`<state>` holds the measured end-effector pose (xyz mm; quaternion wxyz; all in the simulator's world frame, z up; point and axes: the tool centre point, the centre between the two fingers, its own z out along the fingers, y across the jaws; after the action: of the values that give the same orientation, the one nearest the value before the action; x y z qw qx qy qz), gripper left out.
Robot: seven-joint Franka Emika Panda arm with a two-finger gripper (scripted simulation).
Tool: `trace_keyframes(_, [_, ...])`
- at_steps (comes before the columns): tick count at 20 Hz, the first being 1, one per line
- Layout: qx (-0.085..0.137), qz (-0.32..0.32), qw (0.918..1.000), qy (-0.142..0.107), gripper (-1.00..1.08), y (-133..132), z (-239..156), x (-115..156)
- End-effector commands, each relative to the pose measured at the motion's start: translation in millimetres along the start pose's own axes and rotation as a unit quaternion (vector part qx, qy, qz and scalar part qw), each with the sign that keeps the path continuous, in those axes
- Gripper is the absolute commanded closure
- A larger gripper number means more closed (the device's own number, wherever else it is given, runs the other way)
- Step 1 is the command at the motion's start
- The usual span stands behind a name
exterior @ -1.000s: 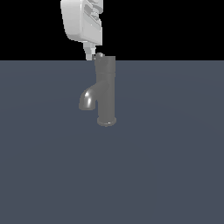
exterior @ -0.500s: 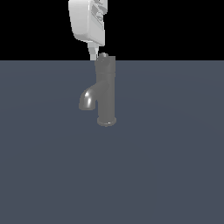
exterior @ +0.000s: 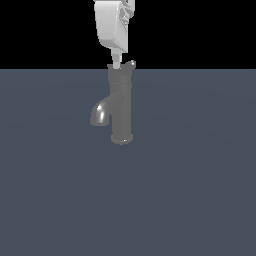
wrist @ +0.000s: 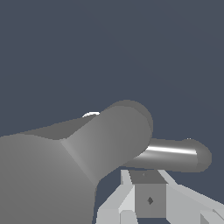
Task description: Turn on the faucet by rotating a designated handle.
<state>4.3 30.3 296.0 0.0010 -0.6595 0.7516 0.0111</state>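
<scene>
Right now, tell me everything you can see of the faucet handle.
The handle is a grey, dull-metal cylindrical cap topping the upright faucet, with a short lever stub jutting toward the exterior view's right. The gripper hangs directly above, its fingertip at the cap's top beside the stub; actual contact cannot be told. In the wrist view the stub looks dull.

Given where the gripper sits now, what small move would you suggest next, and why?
Probably a short sideways push against the handle: the gripper hangs right above the faucet, its fingertip reaching the cap beside the lever stub, so pushing should continue the rotation.
</scene>
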Motion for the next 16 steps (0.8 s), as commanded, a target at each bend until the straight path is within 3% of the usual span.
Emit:
trace_keyframes(1, [0.002, 0.003, 1.0, -0.001, 1.08, -6, 0, 5])
trace_keyframes(16, [0.005, 0.025, 0.9997, 0.004, 1.08, -44, -1, 43])
